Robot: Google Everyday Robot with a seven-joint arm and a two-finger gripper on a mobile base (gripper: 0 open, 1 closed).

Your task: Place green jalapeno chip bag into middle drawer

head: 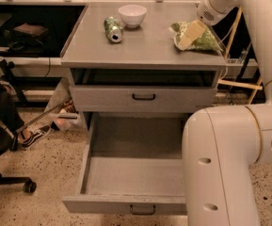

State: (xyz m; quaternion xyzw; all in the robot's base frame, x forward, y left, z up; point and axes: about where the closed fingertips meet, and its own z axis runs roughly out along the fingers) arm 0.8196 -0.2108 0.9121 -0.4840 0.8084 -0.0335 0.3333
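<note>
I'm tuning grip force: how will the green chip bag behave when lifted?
The green jalapeno chip bag looks wrinkled and soft, so it will probably sag, not hold shape. Its shiny foil may slip. It is small, so likely light. The gripper sits at its left part.

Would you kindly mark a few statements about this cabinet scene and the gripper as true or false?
1. The green jalapeno chip bag lies on the cabinet top, near its right edge. True.
2. The middle drawer is pushed shut. False: it stands pulled out.
3. The gripper is down at the chip bag. True.
4. The green can stands upright inside the white bowl. False: it lies on its side beside the bowl.
</note>
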